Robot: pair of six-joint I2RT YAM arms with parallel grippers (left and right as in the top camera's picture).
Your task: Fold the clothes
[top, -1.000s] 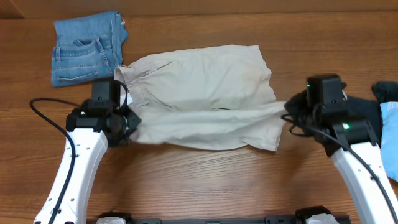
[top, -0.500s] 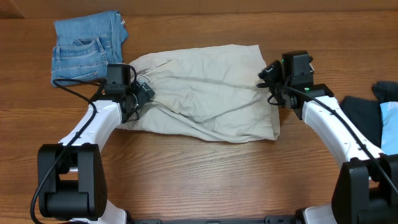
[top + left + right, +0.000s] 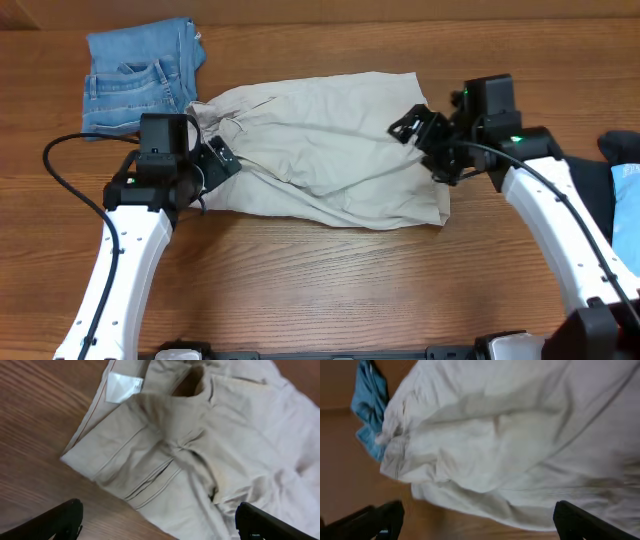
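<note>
The cream-beige shorts (image 3: 320, 150) lie folded over on themselves in the middle of the wooden table, waistband to the left. My left gripper (image 3: 222, 163) hovers open at the waistband end, and nothing sits between its fingers (image 3: 65, 520). The left wrist view shows the waistband, a white label and a pocket seam of the shorts (image 3: 200, 445). At the shorts' right edge my right gripper (image 3: 422, 145) stands open and empty too. Its wide-apart fingertips (image 3: 585, 520) frame the rumpled cloth (image 3: 520, 435) from above.
Folded blue denim (image 3: 140, 75) lies at the back left, and it shows as a blue patch (image 3: 367, 405) in the right wrist view. Dark and light-blue pieces (image 3: 625, 190) sit at the right edge behind the right arm. Bare wood stretches along the front.
Both grippers carried the shorts' front edge toward the back, folding the cloth over. They have let go and opened. The left has risen slightly, and the right has moved leftward over the shorts.
</note>
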